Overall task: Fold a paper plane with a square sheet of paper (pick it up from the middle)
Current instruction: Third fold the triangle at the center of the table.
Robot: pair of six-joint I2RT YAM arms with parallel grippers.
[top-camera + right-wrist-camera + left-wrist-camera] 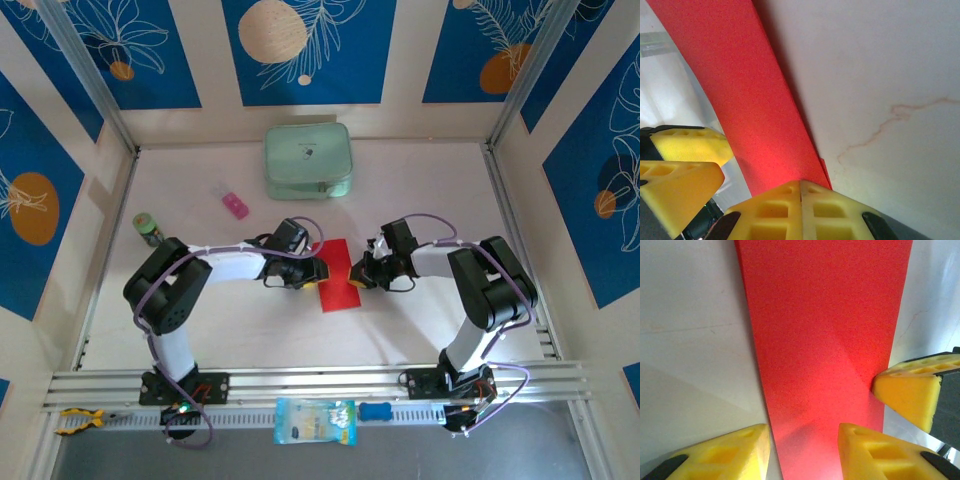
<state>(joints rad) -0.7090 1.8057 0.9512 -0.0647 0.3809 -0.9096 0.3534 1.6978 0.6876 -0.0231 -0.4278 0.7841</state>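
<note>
Red folded paper sheet (340, 285) — right claw (800, 185) pinching its 3 o'clock edge, left claw (802, 432) spread astride. Uneven pulling could tear it.

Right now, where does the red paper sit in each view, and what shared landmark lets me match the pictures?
Top external: the red paper lies near the picture's centre, below the pale green case.
Left wrist: it is a broad band running from the top edge to the bottom, slightly right of centre.
Right wrist: it is a slanted strip from the upper left to the bottom centre.
Shared landmark: the white table beneath it.
</note>
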